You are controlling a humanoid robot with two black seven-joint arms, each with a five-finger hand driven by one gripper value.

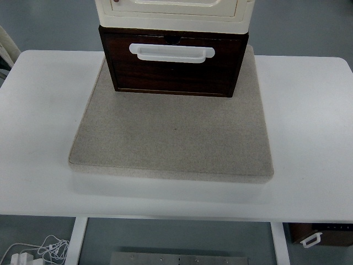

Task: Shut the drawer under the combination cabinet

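A dark brown wooden drawer (172, 74) with a white handle (171, 52) sits at the back of a grey mat (172, 135). It forms the bottom of a cabinet whose cream upper unit (174, 12) runs off the top of the picture. The drawer front juts out a little past the cream unit above it. Neither of my hands nor arms shows in the head view.
The mat lies in the middle of the white table (44, 110). Below the table's near edge, a white cable (38, 251) lies on the floor at the left and a brown box with a white handle (320, 234) at the right.
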